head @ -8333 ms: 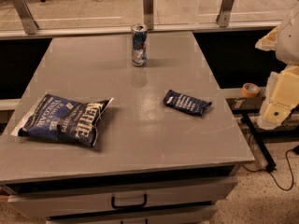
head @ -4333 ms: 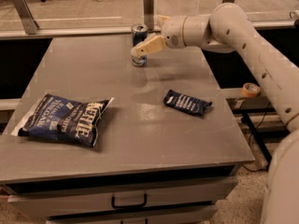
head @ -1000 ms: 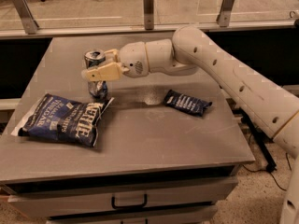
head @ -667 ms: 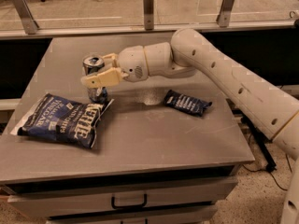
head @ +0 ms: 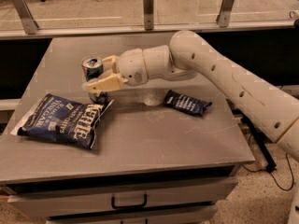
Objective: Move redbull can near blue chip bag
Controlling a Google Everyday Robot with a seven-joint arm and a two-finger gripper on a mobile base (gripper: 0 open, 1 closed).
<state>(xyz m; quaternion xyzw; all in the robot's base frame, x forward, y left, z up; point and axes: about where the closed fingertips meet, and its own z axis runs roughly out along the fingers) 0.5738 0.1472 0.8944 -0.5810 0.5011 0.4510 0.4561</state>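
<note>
Two drawers [head: 126, 197] with black handles sit nearest us, under the flat grey metal table [head: 154, 148]. On the table's left part lies the large, puffy dark blue chip bag [head: 63, 122] with white lettering. Just behind the bag's far right corner stands the slim blue-and-silver metal redbull can [head: 92, 68], upright, with its base right at the bag's edge. We cannot tell whether it rests on the table. The cream two-finger gripper [head: 96, 73] is open around the can, one finger across its front and one behind. Further right, well apart from the can, lies a small flat dark blue packet [head: 187, 102]. The cream arm [head: 219, 73] reaches in from the right. Farthest away, three grey metal posts [head: 148, 6] stand behind the table.
</note>
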